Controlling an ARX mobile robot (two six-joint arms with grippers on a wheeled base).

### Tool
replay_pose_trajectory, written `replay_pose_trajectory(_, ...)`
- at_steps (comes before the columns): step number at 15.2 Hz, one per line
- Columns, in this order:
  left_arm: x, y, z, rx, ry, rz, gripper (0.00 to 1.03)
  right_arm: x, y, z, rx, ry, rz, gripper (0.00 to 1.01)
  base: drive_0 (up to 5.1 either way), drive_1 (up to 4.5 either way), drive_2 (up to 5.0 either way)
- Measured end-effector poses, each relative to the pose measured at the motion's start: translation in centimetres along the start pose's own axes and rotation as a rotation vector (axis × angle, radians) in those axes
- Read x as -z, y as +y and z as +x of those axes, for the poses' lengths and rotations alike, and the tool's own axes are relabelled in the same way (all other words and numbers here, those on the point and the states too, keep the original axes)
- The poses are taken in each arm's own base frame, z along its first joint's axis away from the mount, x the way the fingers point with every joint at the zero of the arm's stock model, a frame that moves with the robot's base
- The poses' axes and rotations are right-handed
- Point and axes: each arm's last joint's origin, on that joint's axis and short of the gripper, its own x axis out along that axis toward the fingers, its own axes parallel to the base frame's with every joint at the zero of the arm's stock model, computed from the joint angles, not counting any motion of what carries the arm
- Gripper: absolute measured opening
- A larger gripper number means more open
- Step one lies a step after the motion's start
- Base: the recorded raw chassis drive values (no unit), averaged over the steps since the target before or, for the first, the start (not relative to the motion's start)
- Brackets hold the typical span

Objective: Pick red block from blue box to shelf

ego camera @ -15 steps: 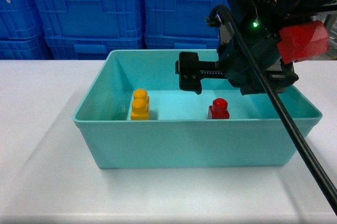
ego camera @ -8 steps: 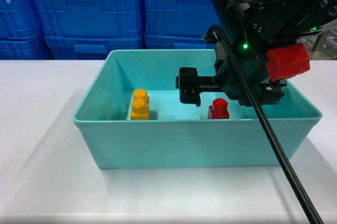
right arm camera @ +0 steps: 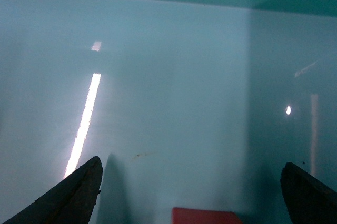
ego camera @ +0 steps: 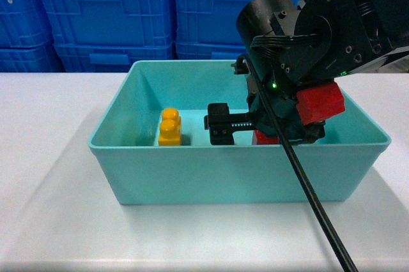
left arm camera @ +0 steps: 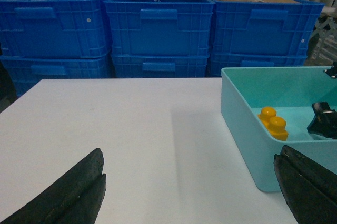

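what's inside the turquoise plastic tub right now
In the light turquoise plastic tub: a yellow-orange two-stud brick, the open right gripper, and a small red block, mostly covered by the arm in the head view.

No readable text, label, brand, number or sign can be made out on anything in these views.

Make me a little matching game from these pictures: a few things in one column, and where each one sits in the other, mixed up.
Things:
1. red block
2. yellow brick
3. blue box
4. dark blue crates

Places:
a. stacked behind the table
b. on the white table
c. left part of the box floor
d. between the right gripper's open fingers

Pairs: 1-d, 2-c, 3-b, 4-a
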Motion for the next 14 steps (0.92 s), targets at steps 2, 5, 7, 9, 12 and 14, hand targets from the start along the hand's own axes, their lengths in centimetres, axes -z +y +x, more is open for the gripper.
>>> replay_pose_trajectory(2,0.0,0.0,0.0,0.0,0.0,0.0,0.98,0.0,0.2,0.1,0.004,-0.018,-0.018,0.98,0.0,0.0,0.0)
replay_pose_trajectory(5,0.0,0.0,0.0,0.0,0.0,0.0,0.98,-0.5,0.3,0.1,0.011,-0.074,-0.045,0.96,0.0,0.0,0.0)
replay_pose_trajectory(7,0.0,0.0,0.0,0.0,0.0,0.0,0.98,0.2,0.1,0.8,0.02,-0.028,-0.044,0.59,0.0,0.0,0.0)
replay_pose_trajectory(9,0.0,0.0,0.0,0.0,0.0,0.0,0.98,0.2,0.1,0.8,0.027,-0.032,-0.032,0.89,0.0,0.0,0.0)
replay_pose_trajectory(12,0.0,0.0,0.0,0.0,0.0,0.0,0.98,0.4,0.2,1.0,0.021,-0.039,-0.03,0.56,0.0,0.0,0.0)
replay_pose_trajectory(14,0.0,0.0,0.0,0.0,0.0,0.0,0.98,0.8,0.4,1.1,0.021,-0.048,-0.033,0.33,0.0,0.0,0.0)
